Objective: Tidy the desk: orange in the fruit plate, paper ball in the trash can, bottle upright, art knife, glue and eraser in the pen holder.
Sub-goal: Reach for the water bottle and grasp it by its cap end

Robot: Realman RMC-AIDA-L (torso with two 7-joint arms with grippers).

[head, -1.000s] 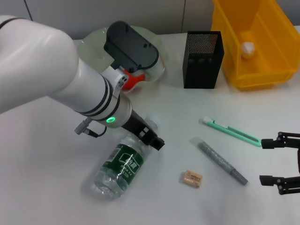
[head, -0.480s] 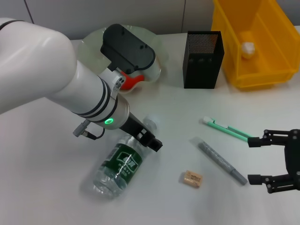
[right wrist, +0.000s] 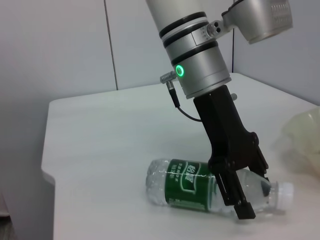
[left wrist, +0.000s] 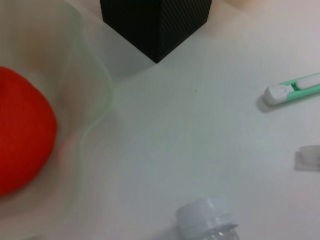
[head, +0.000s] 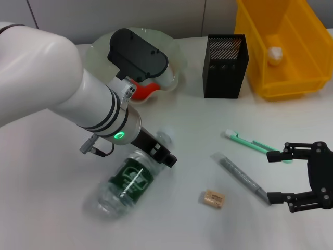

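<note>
The clear bottle with a green label lies on its side on the white desk. My left gripper is open around the bottle near its neck; the right wrist view shows the gripper with its fingers either side of the bottle. My right gripper is open between the green art knife and the grey glue stick. The eraser lies beside the glue. The orange sits in the fruit plate. The paper ball is in the yellow bin.
The black mesh pen holder stands upright between the plate and the bin. The left wrist view shows the orange, the pen holder, the knife's end and the bottle cap.
My right gripper has moved left to the knife and the glue. My left gripper has shifted slightly left and the bottle has moved with it.
</note>
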